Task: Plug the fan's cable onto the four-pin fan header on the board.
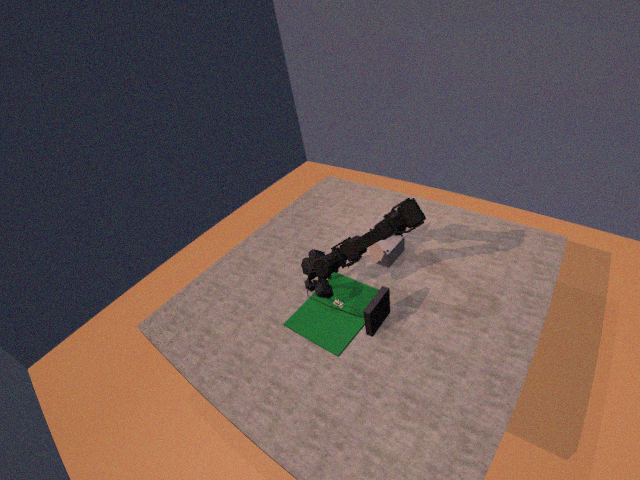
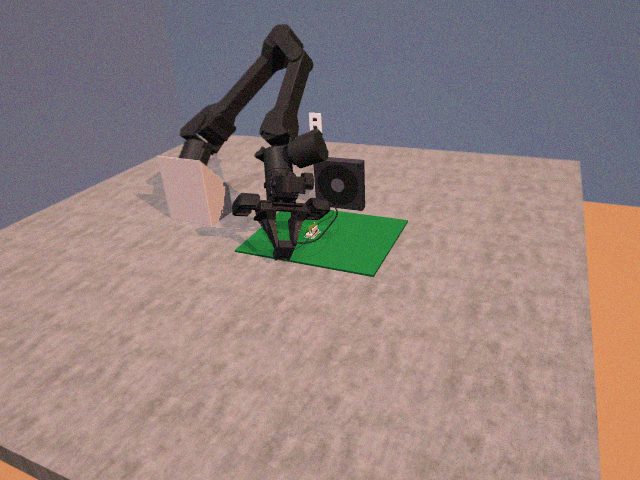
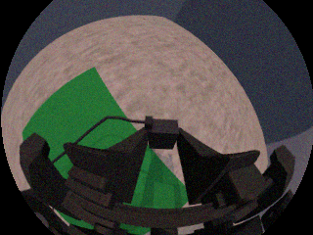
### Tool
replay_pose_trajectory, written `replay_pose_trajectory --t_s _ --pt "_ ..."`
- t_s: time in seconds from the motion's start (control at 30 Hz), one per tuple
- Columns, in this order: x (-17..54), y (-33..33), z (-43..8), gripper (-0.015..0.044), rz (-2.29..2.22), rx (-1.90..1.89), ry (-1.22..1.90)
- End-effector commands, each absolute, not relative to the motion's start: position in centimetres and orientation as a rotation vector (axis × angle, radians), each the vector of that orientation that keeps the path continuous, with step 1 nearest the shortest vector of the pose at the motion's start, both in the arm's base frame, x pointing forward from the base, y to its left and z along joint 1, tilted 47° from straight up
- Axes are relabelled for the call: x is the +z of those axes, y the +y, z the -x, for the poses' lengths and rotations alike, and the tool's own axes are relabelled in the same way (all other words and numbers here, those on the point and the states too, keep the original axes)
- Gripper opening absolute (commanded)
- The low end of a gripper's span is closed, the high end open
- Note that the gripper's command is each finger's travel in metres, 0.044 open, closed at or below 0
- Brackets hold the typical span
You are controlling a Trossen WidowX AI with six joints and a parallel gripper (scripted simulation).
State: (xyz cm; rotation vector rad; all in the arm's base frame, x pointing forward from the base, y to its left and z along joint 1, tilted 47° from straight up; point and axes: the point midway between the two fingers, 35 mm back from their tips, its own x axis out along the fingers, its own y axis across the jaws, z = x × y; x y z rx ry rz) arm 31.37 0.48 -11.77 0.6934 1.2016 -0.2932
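My gripper (image 2: 283, 250) (image 3: 162, 129) is shut on the black plug (image 3: 163, 128), a small dark block between the fingertips. In the exterior view it hangs low at the board's near edge, left of the header. The fan's thin black cable (image 3: 109, 117) (image 2: 336, 221) runs from the plug over the board to the fan (image 1: 377, 311) (image 2: 339, 183). The pale header (image 1: 338, 303) (image 2: 312, 235) with its pins stands on the green board (image 1: 330, 330) (image 2: 372, 242) (image 3: 73, 103), apart from the plug. The header cannot be made out in the wrist view. The height of the plug above the board is hard to tell.
The black square fan stands upright at one edge of the board. A pale block with a slanted face (image 1: 391, 250) (image 2: 186, 191) stands near the arm's base. A white piece with square holes (image 2: 315, 120) shows behind the arm.
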Motion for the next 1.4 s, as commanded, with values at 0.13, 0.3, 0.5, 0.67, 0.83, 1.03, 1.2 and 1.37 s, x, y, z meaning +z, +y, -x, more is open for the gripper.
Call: replay_pose_trajectory --t_s 0.13,0.3,0.5,0.67,0.83,1.03,1.2,1.37 --pt "-11.1 0.5 -31.5 0.0000 -0.701 -0.321 1.120" --pt "-10.8 0.5 -31.4 0.0000 -0.706 -0.333 1.080" --pt "-10.4 0.6 -31.3 0.0000 -0.715 -0.346 1.030" --pt "-10.0 0.7 -31.2 0.0000 -0.724 -0.356 0.989" --pt "-9.6 0.7 -31.1 0.0000 -0.734 -0.364 0.947" --pt "-9.0 0.8 -30.9 0.0000 -0.748 -0.373 0.897" --pt "-8.5 0.8 -30.7 0.0000 -0.761 -0.379 0.855" --pt "-8.0 0.9 -30.5 0.0000 -0.776 -0.384 0.813"
